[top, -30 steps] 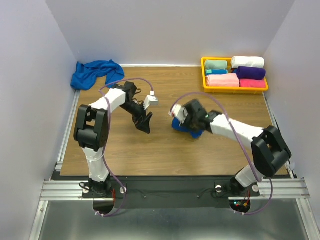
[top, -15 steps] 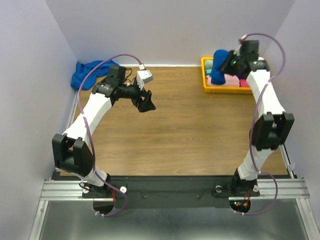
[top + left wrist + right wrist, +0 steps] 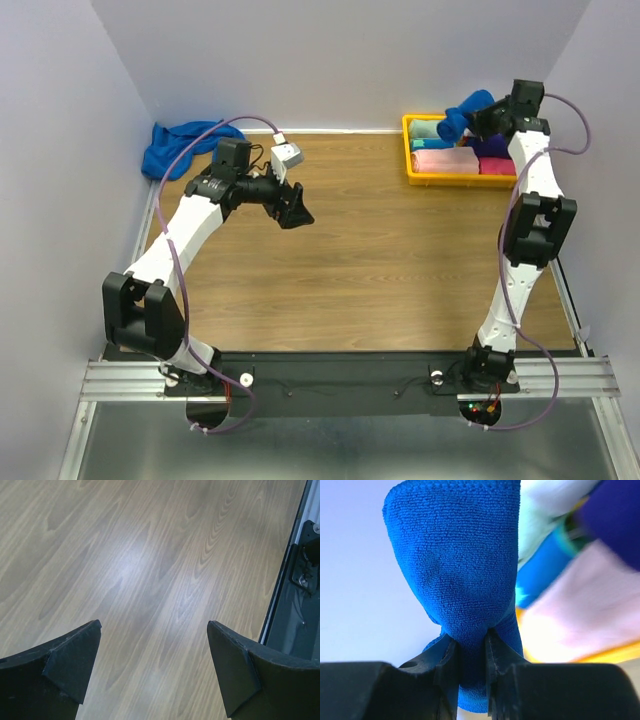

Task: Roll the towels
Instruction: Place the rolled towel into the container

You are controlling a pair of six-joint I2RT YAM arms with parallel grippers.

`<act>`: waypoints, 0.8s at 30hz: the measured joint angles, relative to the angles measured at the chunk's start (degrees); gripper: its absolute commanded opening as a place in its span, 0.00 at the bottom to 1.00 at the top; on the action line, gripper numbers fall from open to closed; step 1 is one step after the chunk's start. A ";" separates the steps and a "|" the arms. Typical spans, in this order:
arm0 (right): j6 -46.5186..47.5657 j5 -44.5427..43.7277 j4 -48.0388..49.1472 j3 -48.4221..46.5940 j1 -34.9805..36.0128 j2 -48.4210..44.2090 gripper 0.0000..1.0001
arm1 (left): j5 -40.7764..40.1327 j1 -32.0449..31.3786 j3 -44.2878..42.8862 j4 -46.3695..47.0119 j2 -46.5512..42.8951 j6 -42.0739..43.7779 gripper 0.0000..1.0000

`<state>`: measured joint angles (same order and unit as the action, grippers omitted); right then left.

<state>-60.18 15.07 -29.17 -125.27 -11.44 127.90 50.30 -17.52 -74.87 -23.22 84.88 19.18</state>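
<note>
One royal-blue towel (image 3: 462,113), rolled into a bundle, hangs in the air over the back of the yellow tray (image 3: 409,150). My right gripper (image 3: 482,115) is shut on it. In the right wrist view the blue towel (image 3: 455,565) bulges out above the fingers (image 3: 446,666), which pinch its lower part; my right gripper (image 3: 470,647) shows no gap beyond the cloth. The other blue towel (image 3: 182,145) lies crumpled at the back left corner. My left gripper (image 3: 293,208) hovers open over bare wood, to the right of that towel; in its wrist view the left gripper (image 3: 152,647) holds nothing.
The yellow tray holds rolled teal (image 3: 432,129), white (image 3: 496,124), purple (image 3: 500,146) and pink (image 3: 444,160) towels. Grey walls close in the back and sides. A metal rail (image 3: 282,600) runs along the table's left edge.
My right arm has carried the rolled blue towel from the table's middle up to the back right, over the tray. My left arm has mainly risen, jaws still open.
</note>
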 measured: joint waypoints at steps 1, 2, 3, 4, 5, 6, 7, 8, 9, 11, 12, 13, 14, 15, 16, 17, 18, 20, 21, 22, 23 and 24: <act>-1.88 0.63 1.42 0.63 0.31 0.00 0.01 | 0.00 0.00 0.50 0.09 0.00 -0.07 0.99; -4.68 1.36 3.41 1.66 0.70 0.00 0.01 | 0.00 0.00 0.96 0.28 0.00 -0.22 0.99; -5.99 1.55 4.72 2.40 0.96 0.00 0.01 | -0.02 0.00 1.31 0.33 0.00 -0.24 0.99; -8.68 1.86 6.95 3.96 1.27 0.00 0.01 | 0.00 0.00 1.66 0.33 0.00 -0.28 0.99; -10.69 1.84 8.59 5.09 1.42 0.00 0.01 | 0.00 0.00 1.97 0.46 0.00 -0.42 0.99; -12.52 1.75 10.60 6.84 1.53 -0.02 0.01 | 0.02 0.00 2.19 0.59 0.00 -0.50 0.99; -14.25 1.57 12.13 8.22 1.60 -0.02 0.01 | 0.02 0.00 2.27 0.68 0.00 -0.66 0.99; -15.98 1.03 13.77 10.19 1.73 -0.02 0.01 | 0.02 -0.02 2.32 0.81 0.00 -0.76 0.99; -16.98 0.61 14.34 11.10 1.77 -0.02 0.01 | 0.04 0.00 2.34 0.94 0.00 -0.92 0.99; -19.96 -0.79 15.52 13.70 2.19 0.00 0.00 | 0.07 0.00 2.45 1.25 0.00 -1.18 0.99; -21.05 -1.51 15.96 14.38 2.29 0.00 0.00 | 0.07 0.00 2.56 1.38 0.00 -1.29 0.99; -21.99 -2.23 16.33 14.82 2.43 0.00 0.01 | 0.09 0.00 2.82 1.60 0.00 -1.36 0.99; -23.45 -3.82 16.98 15.21 2.71 0.02 0.01 | 0.11 0.00 3.04 1.64 0.00 -1.46 0.99; -24.02 -4.59 17.31 15.26 2.97 0.00 0.01 | 0.11 0.00 3.30 1.68 0.00 -1.57 0.99; -24.74 -5.38 17.75 15.26 3.32 0.02 0.01 | 0.11 0.00 3.56 1.84 0.00 -1.64 0.99; -25.31 -6.03 18.16 15.26 3.63 0.02 0.01 | 0.13 0.00 3.80 1.92 0.00 -1.70 0.99; -25.88 -6.80 18.58 15.26 4.07 0.02 0.01 | 0.13 0.00 4.02 2.03 0.00 -1.75 0.99; -27.10 -8.50 19.76 15.26 5.09 0.13 0.01 | 0.11 0.00 4.48 2.29 0.00 -1.79 0.99; -27.36 -9.05 19.91 15.26 5.44 0.22 0.01 | 0.13 0.00 4.74 2.45 0.00 -1.79 0.99; -27.78 -9.75 20.22 15.26 5.92 0.35 0.00 | 0.13 0.00 4.90 2.45 0.00 -1.81 0.99; -28.15 -10.40 20.46 15.10 6.29 0.68 0.00 | 0.09 0.02 5.09 2.43 0.00 -1.84 0.99; -28.50 -10.99 20.76 14.78 6.71 1.22 0.01 | 0.11 0.02 5.14 2.43 0.00 -1.88 0.99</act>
<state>-88.68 4.08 -8.40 -110.50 -4.73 129.12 50.41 -17.50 -69.73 -20.80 84.88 17.30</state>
